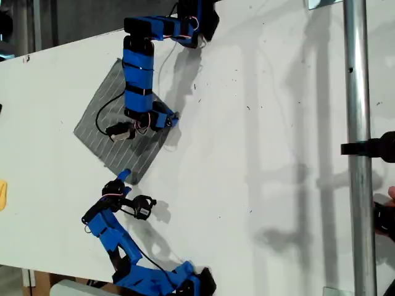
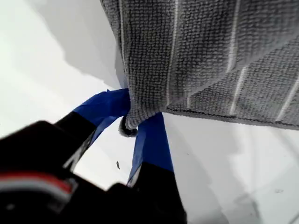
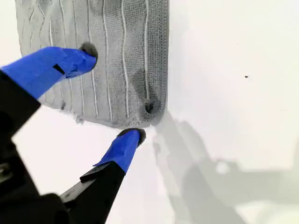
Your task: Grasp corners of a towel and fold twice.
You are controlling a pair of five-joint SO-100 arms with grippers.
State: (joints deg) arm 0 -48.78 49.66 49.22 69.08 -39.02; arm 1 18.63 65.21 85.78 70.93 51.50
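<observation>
White and broad, the desk [image 1: 259, 142] is carrying a grey striped towel [image 1: 108, 132] lying flat as a diamond toward the exterior view's left edge, with two blue arms working it from opposite desk edges.

The arm reaching in from the edge at the exterior view's bottom is carrying my first gripper [image 1: 125, 177], which is closing on the towel's nearest corner [image 2: 133, 123]; its wrist view shows both blue fingers [image 2: 152, 144] pinching the rounded tip and the cloth beginning to rise off the surface. The arm reaching in from the edge at the exterior view's top is holding my second gripper [image 3: 112, 95] over the towel's corner on the exterior view's right side, jaws standing wide apart and gripping nothing (one fingertip [image 3: 81, 58] is over the cloth, the other sits just off the hem, seemingly on or near bare desk).

Judging by the flat, unfolded cloth, the job is sitting at its opening step: securing two neighbouring corners before the first fold. The next move is calling for the second gripper to settle lower and shut on that rounded corner [image 3: 148, 108], after which both could lift together and carry their edge across to the opposite side.
</observation>
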